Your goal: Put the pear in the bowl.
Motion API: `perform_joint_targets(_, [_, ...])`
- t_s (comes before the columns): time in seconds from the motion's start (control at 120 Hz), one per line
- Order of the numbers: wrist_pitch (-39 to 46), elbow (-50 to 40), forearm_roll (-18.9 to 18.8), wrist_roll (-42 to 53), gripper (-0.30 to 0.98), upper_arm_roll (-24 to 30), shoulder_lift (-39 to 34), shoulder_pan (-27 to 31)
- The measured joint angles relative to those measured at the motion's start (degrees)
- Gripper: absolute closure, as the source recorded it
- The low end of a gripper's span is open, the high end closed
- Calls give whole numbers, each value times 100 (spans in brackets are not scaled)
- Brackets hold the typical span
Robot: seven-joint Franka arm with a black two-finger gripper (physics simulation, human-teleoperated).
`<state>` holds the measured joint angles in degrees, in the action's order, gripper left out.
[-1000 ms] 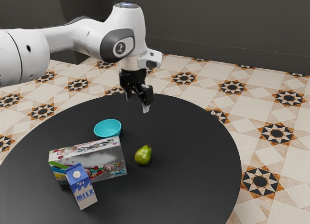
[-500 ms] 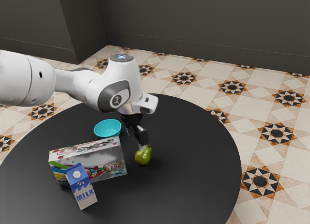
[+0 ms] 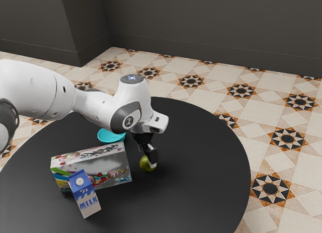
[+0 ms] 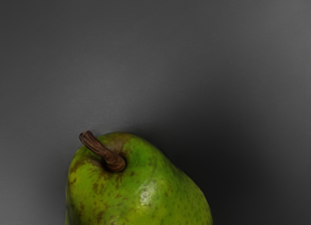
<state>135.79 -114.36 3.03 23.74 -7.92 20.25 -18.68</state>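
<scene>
One pear (image 3: 144, 165), exterior view, rests on the worktop (image 3: 198, 167) with the gripper (image 3: 150, 162) down at it. Whether the gripper is apart or clamped on the fruit cannot be told. The blue bowl (image 3: 111, 137) stands well apart from the pear, partly hidden by the arm (image 3: 95, 104), behind the large printed box (image 3: 109, 168). A milk carton (image 3: 86, 198) stands in front of that box. Placement is not done; the step in hand is judged to be the grasp.

Risks noted: the pear is round and tapered, so a grip too high or off its middle could let it slip or roll on lifting. The box's near corner lies close to the direct route to the bowl; a low carry could strike it. Released over the rim, the pear could tip the bowl or drop outside.

Wrist view: the pear lies under the hand, its brown stem (image 4: 101, 151) angled to one side. A grip reaching only the narrow stem end would be a weak hold.
</scene>
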Motion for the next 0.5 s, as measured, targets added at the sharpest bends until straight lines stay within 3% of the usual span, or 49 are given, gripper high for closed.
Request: perform_joint_targets(0.5, [192,30,160,206,17,-21,251,29])
